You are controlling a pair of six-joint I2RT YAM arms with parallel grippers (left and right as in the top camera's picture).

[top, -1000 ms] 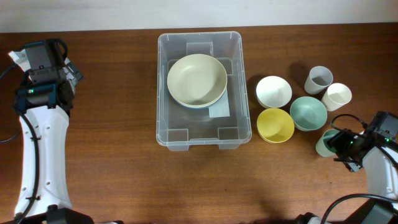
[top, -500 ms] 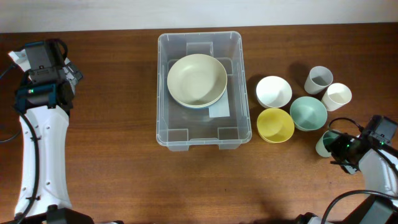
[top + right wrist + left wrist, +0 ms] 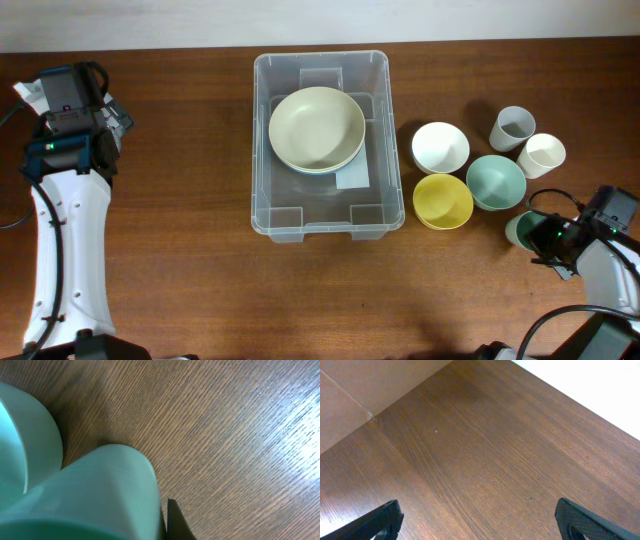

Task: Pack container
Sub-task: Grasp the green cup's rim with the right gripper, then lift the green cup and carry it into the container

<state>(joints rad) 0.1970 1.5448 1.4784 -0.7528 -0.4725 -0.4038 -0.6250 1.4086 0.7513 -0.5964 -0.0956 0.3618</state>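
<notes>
The brown wooden table [image 3: 180,260] fills the overhead view. The large rectangular clear plastic container [image 3: 262,190] stands at its centre, toward the far edge, with a white label [image 3: 352,178] showing on its floor. A wide cream round bowl [image 3: 316,130] sits inside it, in the far half.

The white left arm runs along the left side of the table. Its left gripper [image 3: 480,522] hangs above bare wood near the far left corner, well apart from the container. The two dark fingertips [image 3: 385,520] stand spread wide, with nothing between them.

Right of the container is a cluster of dishes. It includes a small white bowl [image 3: 440,147], a yellow bowl [image 3: 443,200] just near of it, and a pale green bowl [image 3: 495,182] to their right. Farther right stand a grey cup [image 3: 513,127] and a cream cup [image 3: 541,155].

A small green cup [image 3: 522,230] stands nearest of the cluster, with the right gripper [image 3: 548,238] at its right side. In the right wrist view the cup's wall fills the lower left, close by the pale green bowl. One dark fingertip [image 3: 175,520] shows just outside that wall. The other finger is out of sight, so I cannot tell whether the fingers clamp the cup.
</notes>
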